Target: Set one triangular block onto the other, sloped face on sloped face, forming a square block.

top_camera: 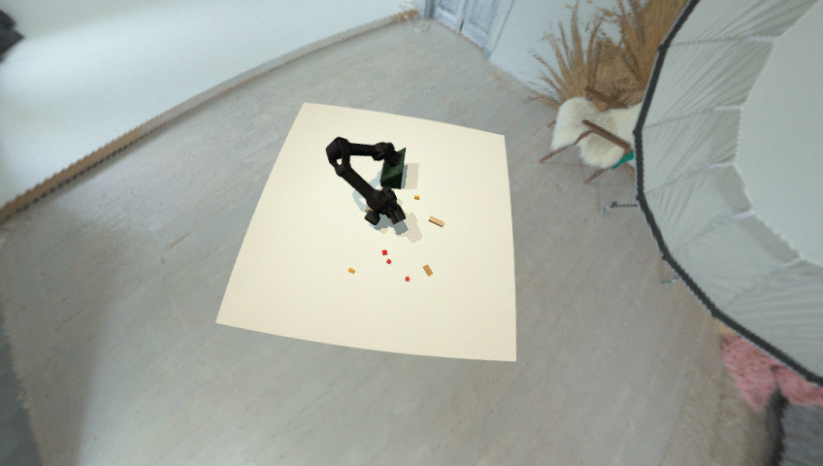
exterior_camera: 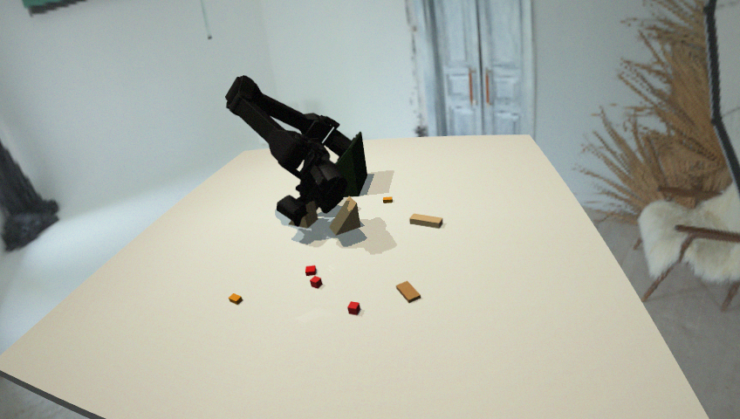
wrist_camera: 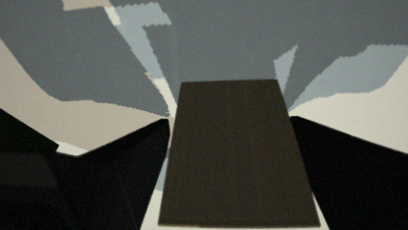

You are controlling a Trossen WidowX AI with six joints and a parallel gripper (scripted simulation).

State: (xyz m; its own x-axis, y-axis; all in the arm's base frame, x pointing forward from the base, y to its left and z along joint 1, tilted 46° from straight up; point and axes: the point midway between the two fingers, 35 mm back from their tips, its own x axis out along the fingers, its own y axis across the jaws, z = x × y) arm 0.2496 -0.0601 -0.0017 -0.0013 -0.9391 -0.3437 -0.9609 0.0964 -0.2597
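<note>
One triangular block stands on the table between my gripper's fingers. Its broad dark face fills the middle of the wrist view. My gripper is low over the table and partly open. The fingers stand close beside the block's two ends, with a narrow gap showing at the left end; contact at the right end is unclear. The other triangular block stands just to the right in the exterior view, with a sloped face showing. The arm hides most of both blocks in the top view.
A dark green panel stands behind the gripper. A tan bar and small orange block lie right. Red cubes, another orange block and a brown slab lie in front.
</note>
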